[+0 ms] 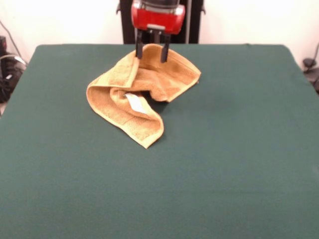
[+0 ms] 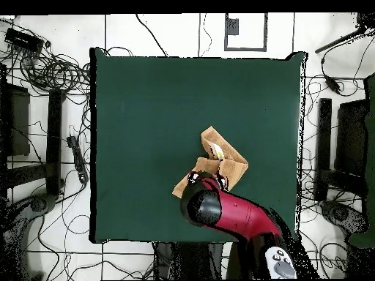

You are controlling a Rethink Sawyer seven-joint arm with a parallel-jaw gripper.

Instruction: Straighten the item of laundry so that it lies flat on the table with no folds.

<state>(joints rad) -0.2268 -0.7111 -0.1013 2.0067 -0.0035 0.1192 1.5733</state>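
My tool (image 1: pixel 151 53) hangs with its two dark fingers spread apart over the far edge of the crumpled orange-tan towel (image 1: pixel 144 92), gripping nothing that the front view shows. The towel lies bunched and folded over itself on the dark green surface (image 1: pixel 224 164), toward my side and near the middle of its width, with its small white tag (image 1: pixel 133 101) facing up.

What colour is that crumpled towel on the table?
Orange-tan, with a small white tag; the towel shows best in the front view.
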